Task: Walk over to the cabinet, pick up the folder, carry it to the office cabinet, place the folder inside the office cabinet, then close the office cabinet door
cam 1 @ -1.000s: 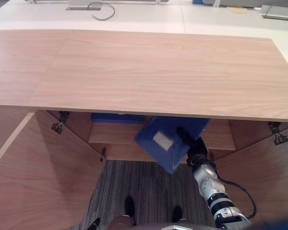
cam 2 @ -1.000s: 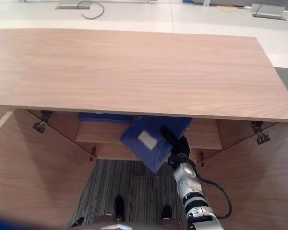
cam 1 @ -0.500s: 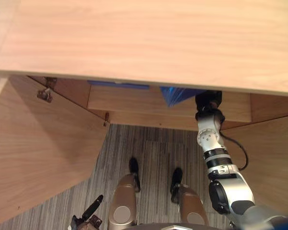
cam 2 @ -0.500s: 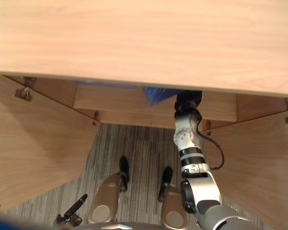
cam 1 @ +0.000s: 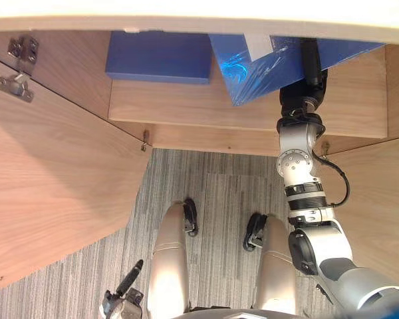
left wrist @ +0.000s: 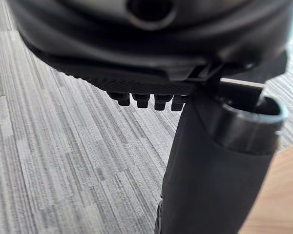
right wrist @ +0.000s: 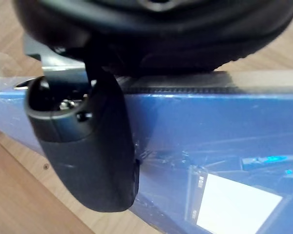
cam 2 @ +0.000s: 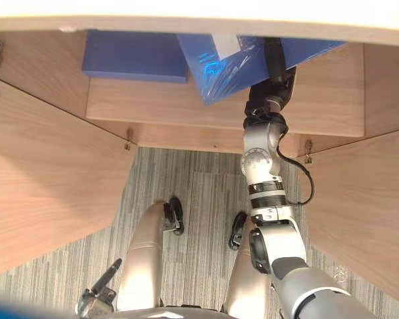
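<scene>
Right hand (cam 1: 306, 90) grips the blue folder (cam 1: 256, 70).
Thumb pressed on its cover, upper right, over the cabinet shelf (cam 1: 186, 109).

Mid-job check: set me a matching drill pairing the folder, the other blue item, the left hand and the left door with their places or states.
1 folder
2 flat blue item
3 left hand
4 left door

a swung open
b lying flat on the shelf
c over the carpet, holding nothing
d gripped by the right hand

Pairs: 1-d, 2-b, 3-c, 4-a
</scene>
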{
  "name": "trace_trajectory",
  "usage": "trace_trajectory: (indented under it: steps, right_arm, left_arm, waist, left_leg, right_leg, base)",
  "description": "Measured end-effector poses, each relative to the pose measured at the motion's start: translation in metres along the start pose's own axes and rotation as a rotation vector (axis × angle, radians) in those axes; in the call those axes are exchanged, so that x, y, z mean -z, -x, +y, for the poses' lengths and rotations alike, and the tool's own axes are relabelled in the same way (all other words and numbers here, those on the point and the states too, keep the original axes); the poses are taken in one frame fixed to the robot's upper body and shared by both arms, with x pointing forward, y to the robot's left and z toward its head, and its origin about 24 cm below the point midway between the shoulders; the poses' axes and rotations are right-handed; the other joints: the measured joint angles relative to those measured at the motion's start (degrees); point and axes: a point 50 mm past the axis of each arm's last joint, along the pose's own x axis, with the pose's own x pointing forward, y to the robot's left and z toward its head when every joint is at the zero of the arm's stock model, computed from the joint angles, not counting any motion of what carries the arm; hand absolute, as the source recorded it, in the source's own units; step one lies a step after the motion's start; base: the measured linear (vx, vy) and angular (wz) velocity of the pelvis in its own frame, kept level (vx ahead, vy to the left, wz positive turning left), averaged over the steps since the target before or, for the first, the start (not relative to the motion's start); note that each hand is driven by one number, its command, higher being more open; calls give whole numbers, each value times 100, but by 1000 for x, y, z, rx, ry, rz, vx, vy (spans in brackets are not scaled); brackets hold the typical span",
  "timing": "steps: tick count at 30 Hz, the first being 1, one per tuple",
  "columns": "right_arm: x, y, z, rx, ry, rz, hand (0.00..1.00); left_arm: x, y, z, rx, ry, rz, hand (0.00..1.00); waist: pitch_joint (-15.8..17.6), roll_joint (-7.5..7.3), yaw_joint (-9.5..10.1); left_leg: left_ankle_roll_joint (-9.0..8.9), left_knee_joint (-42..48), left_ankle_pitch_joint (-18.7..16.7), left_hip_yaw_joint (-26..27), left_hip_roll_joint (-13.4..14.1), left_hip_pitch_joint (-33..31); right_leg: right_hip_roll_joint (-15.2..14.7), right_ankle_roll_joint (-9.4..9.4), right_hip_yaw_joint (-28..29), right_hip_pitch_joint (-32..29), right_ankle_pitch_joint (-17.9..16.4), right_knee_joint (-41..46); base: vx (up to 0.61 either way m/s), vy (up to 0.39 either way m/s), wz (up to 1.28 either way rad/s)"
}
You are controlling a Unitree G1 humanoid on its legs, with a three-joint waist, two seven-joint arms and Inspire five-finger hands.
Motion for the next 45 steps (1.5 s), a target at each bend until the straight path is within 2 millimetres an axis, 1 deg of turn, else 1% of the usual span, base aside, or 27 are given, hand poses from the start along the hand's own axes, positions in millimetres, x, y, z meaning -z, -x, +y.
trace_trajectory:
  steps: [4,7,12,13,15,17,18,21,25,31,39,45]
  right_arm:
    - [-1,0,-1,11,-5,-5,0]
    - [-5,-5,9,18,-42,-20,0]
    - [-19,-19,34,29,-261,-57,0]
    - [-21,-21,36,33,-292,-59,0]
    - [-29,-27,39,62,-407,-87,0]
    - [-33,-30,38,86,-453,-103,0]
    - [-34,-31,37,98,-460,-112,100]
    - [-37,-33,29,146,-481,-135,100]
    - [-28,-36,21,194,-449,-94,100]
    - [-16,-41,22,210,-404,-16,100]
    - [1,-43,26,202,-338,74,100]
    - [8,-45,15,222,-262,129,100]
  left_arm:
    - [-8,0,-5,15,14,-28,100]
    - [-8,0,-5,13,14,-27,100]
    - [-7,0,-5,13,12,-25,100]
    - [-7,0,-5,13,12,-24,100]
    - [-7,0,-6,14,11,-25,100]
    - [-8,0,-6,13,10,-26,100]
    - [-8,0,-6,13,8,-27,100]
    - [-9,0,-10,21,-23,-34,100]
    - [-11,1,-20,47,-64,-46,100]
    - [-10,3,-27,72,-91,-49,100]
    - [-9,5,-33,99,-119,-61,100]
    - [-7,6,-37,123,-143,-65,100]
  waist:
    - [2,0,-6]
    - [2,0,-5]
    - [-1,5,0]
    - [-2,6,0]
    - [-8,16,11]
    - [-11,20,15]
    - [-12,24,15]
    - [-30,39,21]
    - [-93,105,20]
    - [-148,168,2]
    - [-197,167,9]
    - [-197,168,5]
  left_leg:
    - [-4,107,-25,-21,-30,-108]
    - [-4,102,-24,-29,-40,-139]
    - [-2,88,-18,-62,-80,-223]
    - [-2,85,-17,-66,-88,-228]
    - [0,67,-15,-77,-120,-231]
    - [-1,56,-11,-90,-128,-229]
    - [-6,50,-7,-100,-132,-228]
    - [-39,-20,38,-132,-167,-207]
    - [-46,-64,64,-134,-167,-195]
    - [-61,-105,80,-215,-142,-179]
    - [-109,-300,163,-212,-160,-63]
    - [-116,-350,199,-218,-139,-57]
  right_leg:
    - [-70,-7,-13,-88,-68,147]
    - [-80,-6,-23,-112,-74,148]
    - [-121,-6,-70,-167,-74,136]
    - [-129,-6,-78,-167,-74,132]
    - [-167,-5,-113,-145,-74,117]
    - [-171,-5,-137,-122,-74,95]
    - [-174,-5,-153,-108,-74,87]
    - [-204,-6,-213,-54,-74,39]
    - [-200,-11,-222,-47,-71,14]
    - [-159,-26,-312,46,-62,-73]
    - [-155,-62,-358,154,-41,-204]
    - [-127,-84,-378,158,-18,-244]
  base:
    - [-31,-15,7]
    - [3,-12,3]
    - [10,-8,4]
    - [16,-11,8]
    - [17,-12,7]
    - [10,-10,4]
    - [5,-10,8]
    - [1,-25,9]
    - [0,0,0]
    - [1,-3,2]
    - [1,-1,1]
    - [0,0,0]
